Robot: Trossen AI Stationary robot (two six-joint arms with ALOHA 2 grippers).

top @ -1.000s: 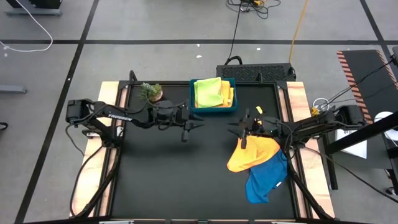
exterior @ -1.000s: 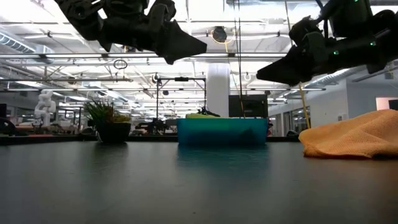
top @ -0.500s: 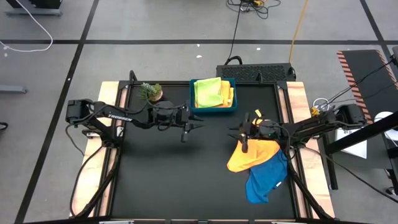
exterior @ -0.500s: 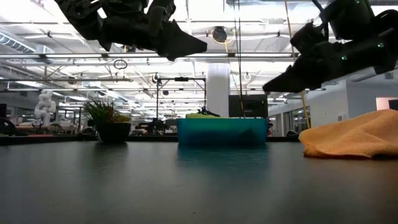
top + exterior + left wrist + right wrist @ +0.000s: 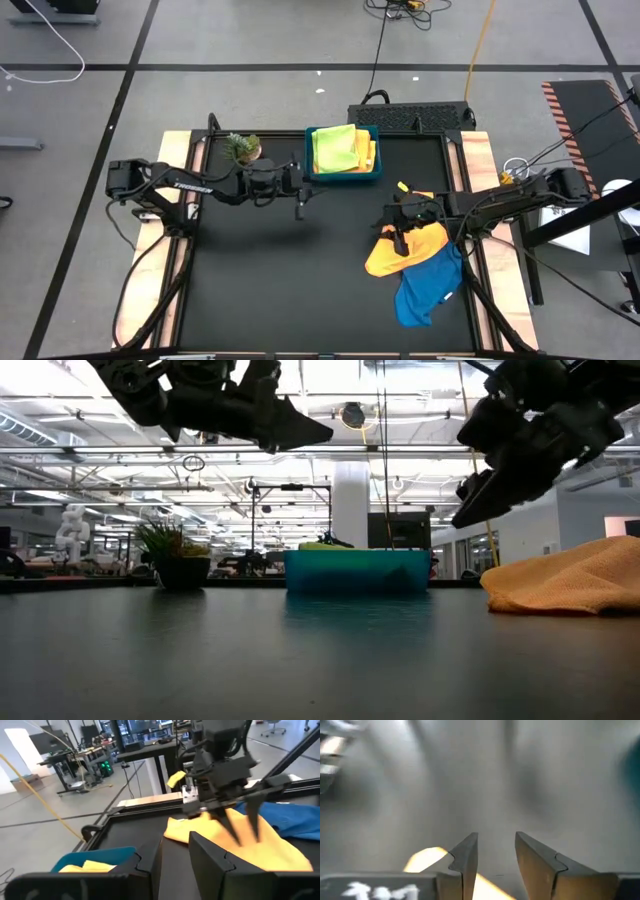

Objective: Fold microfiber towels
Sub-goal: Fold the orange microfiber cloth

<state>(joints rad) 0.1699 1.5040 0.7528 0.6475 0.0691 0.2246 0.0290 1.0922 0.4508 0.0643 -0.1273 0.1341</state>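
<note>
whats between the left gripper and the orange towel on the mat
Nothing lies there. In the high view the stretch from the left gripper to the orange towel is bare black mat; the right gripper hangs over the towel's near edge.

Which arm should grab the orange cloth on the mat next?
Right. The right gripper hangs over the crumpled orange microfiber towel, fingers apart and empty. The left gripper waits across the mat, near the blue tray.
</note>
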